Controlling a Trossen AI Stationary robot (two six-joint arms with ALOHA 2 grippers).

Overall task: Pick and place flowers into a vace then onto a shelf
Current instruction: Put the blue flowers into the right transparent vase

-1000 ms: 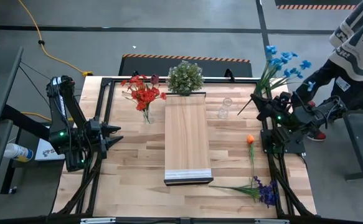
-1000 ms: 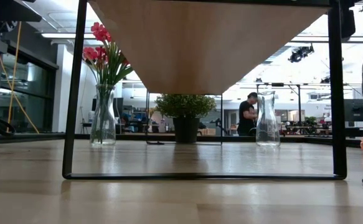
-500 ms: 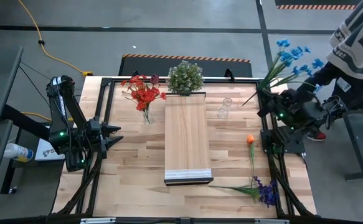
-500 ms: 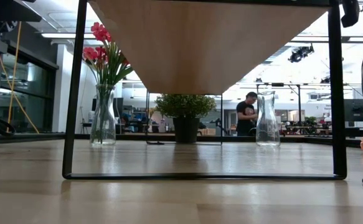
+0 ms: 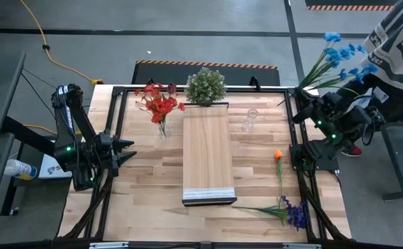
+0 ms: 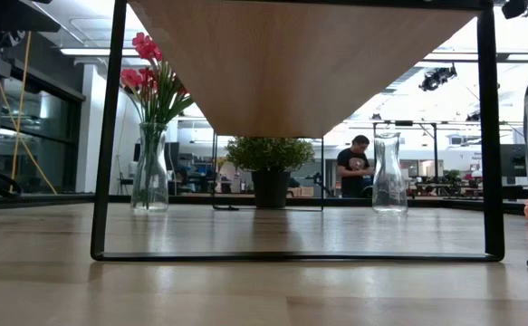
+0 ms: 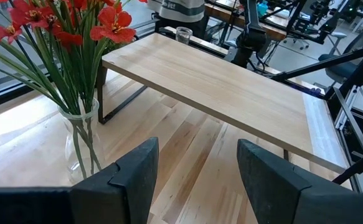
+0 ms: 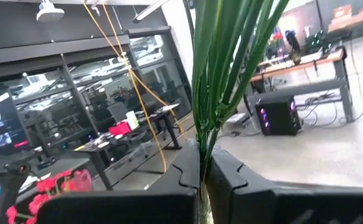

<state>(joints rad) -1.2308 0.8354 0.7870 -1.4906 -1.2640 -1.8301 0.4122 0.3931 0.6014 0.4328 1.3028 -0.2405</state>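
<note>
Right now we have our right gripper (image 8: 202, 180) pinched tight on a bundle of green stems (image 8: 221, 68), low down near their cut ends, and it sits over the far right corner of the table (image 5: 146, 207). From there the blue flowers (image 5: 343, 55) fan up and away beyond the table's far right corner. They look very light, and the thin stems seem springy rather than stiff, so we expect the heads to sway and droop as the arm swings. A low grip leaves a long free length; that suits feeding the ends into a narrow neck, though we judge the bundle could twist or slip between the fingers.

The empty glass vase (image 5: 249, 120) stands just right of the shelf (image 5: 207, 152); it looks fragile and easy to tip. Another vase already holds the red flowers (image 5: 158, 104) to the shelf's left. An orange flower (image 5: 278, 155) and purple flowers (image 5: 294, 211) lie flat on the table's right side. Our left gripper (image 7: 193, 171) waits at the left edge, fingers apart and holding nothing.
</note>
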